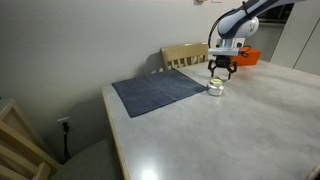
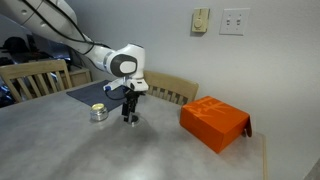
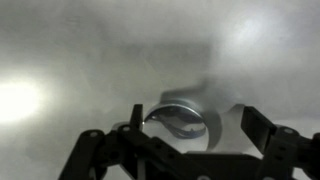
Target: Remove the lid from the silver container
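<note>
Wrist view: the gripper (image 3: 191,114) is seen with its jaws set wide, the two fingers (image 3: 136,122) standing well apart and nothing clamped between them. Between them, on the table (image 3: 80,50), a small round silver piece is seen, blurred. By its flat round shape it is taken for the lid (image 3: 186,124); whether a finger touches it cannot be told. In both exterior views the gripper is held low over the table, pointing straight down. In an exterior view the container (image 2: 99,112) is seen standing on the table just beside the gripper (image 2: 131,115) and apart from it, with a yellowish top showing. In an exterior view the container (image 1: 215,87) appears just below the gripper (image 1: 221,70), near the edge of a dark mat (image 1: 160,92). An orange box (image 2: 213,122) lies well apart on the gripper's other side. Any print on the box is too small to be read.
</note>
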{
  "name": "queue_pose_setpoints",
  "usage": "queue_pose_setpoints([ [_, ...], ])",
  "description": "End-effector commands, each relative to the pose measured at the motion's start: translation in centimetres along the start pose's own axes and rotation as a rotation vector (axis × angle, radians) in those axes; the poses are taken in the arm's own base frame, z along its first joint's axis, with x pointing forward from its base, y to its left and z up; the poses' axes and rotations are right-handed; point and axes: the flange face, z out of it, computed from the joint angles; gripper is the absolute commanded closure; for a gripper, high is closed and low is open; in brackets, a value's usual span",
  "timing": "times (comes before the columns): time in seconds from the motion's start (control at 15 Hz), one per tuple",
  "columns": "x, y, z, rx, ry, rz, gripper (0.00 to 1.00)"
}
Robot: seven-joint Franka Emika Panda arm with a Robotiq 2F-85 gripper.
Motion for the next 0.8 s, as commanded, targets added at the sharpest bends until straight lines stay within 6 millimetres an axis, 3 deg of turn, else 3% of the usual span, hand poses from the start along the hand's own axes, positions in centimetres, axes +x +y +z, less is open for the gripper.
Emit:
queue_pose_setpoints([
  [0.0, -2.1, 0.0, -1.1, 0.022, 0.018, 0.0, 0.0],
  [0.4, -4.4, 0.0, -3.3, 0.108, 0.034, 0.022, 0.0],
  [0.47, -3.7, -1.3, -2.4, 0.078, 0.048, 0.002, 0.0],
  [0.73, -3.9, -1.3, -2.5, 0.078, 0.048, 0.001, 0.0],
])
